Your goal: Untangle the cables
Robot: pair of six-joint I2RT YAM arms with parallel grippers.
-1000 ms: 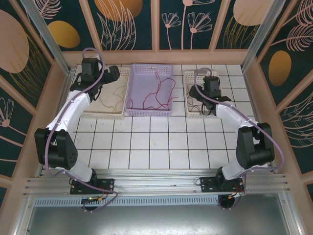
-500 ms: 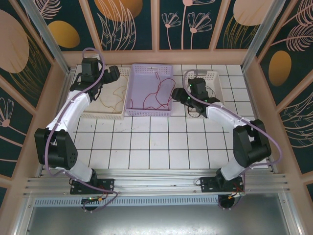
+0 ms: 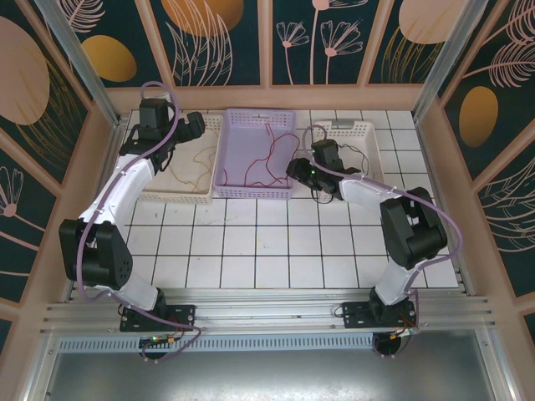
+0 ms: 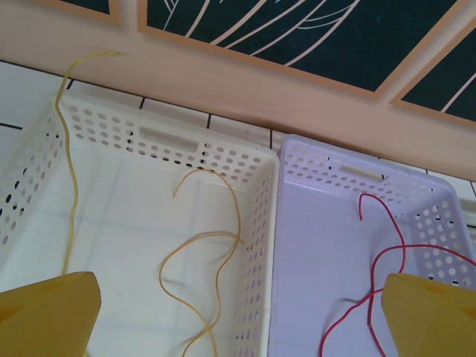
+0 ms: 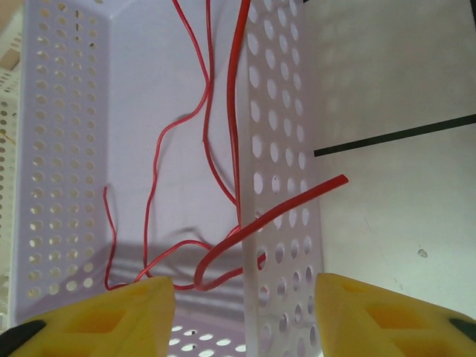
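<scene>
Jaws on the left gripper [image 4: 239,316] stand spread wide and hold nothing, hovering above the cream basket [image 4: 149,137]. The yellow cable [image 4: 239,230] curls inside the cream one, and another yellow strand is draped over its 11 o'clock rim; I judge that a careless tug could slide that strand out onto the counter [image 3: 251,242]. At the purple basket's 4 o'clock corner, the right gripper [image 5: 245,301] has its jaws partly apart, straddling the perforated side wall. A loop of the red cable [image 5: 239,89] lies between them, touching neither finger as far as I can tell. Closing here risks clamping the wall together with the cable and dragging the basket, or catching two red strands at once and tightening the tangle.
</scene>
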